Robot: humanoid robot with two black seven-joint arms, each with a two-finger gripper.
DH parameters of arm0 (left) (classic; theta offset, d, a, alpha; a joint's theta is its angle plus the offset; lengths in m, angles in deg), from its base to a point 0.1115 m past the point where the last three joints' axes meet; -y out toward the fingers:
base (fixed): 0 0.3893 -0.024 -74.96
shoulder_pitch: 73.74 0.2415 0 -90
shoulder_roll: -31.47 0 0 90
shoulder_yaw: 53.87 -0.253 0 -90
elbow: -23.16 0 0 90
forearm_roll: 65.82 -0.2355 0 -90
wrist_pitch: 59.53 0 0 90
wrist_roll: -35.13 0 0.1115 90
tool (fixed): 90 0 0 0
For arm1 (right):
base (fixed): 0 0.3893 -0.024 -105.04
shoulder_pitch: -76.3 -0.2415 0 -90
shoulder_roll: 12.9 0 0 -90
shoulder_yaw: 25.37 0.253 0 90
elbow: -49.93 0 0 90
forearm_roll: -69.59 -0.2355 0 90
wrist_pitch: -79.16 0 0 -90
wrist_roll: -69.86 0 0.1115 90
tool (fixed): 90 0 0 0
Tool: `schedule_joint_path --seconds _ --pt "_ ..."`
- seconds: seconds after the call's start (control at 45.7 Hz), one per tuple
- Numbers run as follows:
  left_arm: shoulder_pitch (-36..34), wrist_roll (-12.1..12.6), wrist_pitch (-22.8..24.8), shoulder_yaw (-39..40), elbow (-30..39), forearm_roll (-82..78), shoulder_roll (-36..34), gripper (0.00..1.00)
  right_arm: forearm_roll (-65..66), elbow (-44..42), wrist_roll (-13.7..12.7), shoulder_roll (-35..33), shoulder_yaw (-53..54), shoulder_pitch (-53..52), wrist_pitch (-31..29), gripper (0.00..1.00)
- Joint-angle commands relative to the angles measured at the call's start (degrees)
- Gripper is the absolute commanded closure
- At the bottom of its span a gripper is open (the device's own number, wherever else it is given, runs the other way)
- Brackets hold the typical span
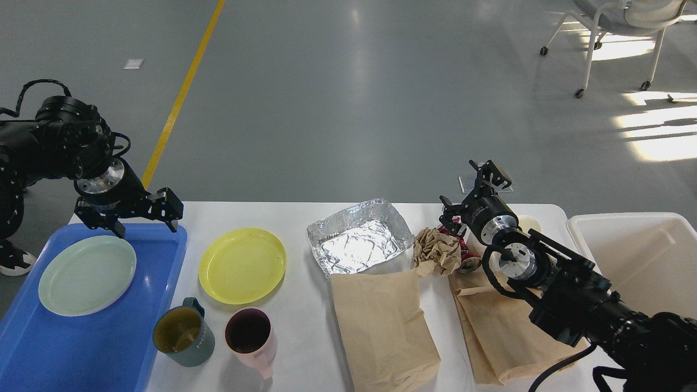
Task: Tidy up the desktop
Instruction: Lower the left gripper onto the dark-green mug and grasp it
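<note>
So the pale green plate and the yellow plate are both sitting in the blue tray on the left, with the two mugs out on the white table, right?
Not quite. Only the pale green plate sits in the blue tray. The yellow plate lies on the white table, just right of the tray. The two mugs are indeed on the table. The head view shows this.

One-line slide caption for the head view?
Left gripper open above the blue tray; yellow plate, mugs and paper bags on the desktop.

A yellow plate (242, 264) is the landmark: left of it a blue tray (81, 332) holds a pale green plate (87, 274); in front stand a teal mug (183, 332) and pink mug (251, 333); to its right sit a foil pan (356, 243), crumpled brown paper (436, 251), two flat paper bags (384, 326) and a white bin (648, 256).
</note>
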Motion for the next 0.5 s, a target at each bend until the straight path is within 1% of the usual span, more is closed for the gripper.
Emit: schedule_joint_path --seconds 0.0,0.044,0.066,0.153,0.482 --pt "0.4 0.1 0.0 0.0 6.0 0.0 1.2 0.03 0.0 0.0 0.0 0.0 0.0 0.0 0.0 0.0" --pt "0.7 0.1 0.0 0.5 8.3 0.0 1.6 0.03 0.0 0.0 0.0 0.0 0.0 0.0 0.0 0.0" --pt "0.8 0.1 0.0 0.5 10.4 0.0 2.1 0.03 0.0 0.0 0.0 0.0 0.0 0.0 0.0 0.0" --pt "0.1 0.1 0.0 0.3 12.8 0.0 2.1 0.03 0.0 0.0 0.0 0.0 0.0 0.0 0.0 0.0" --pt "-0.7 0.0 0.0 -0.4 14.2 -0.3 2.1 0.03 0.0 0.0 0.0 0.0 0.0 0.0 0.0 0.0"
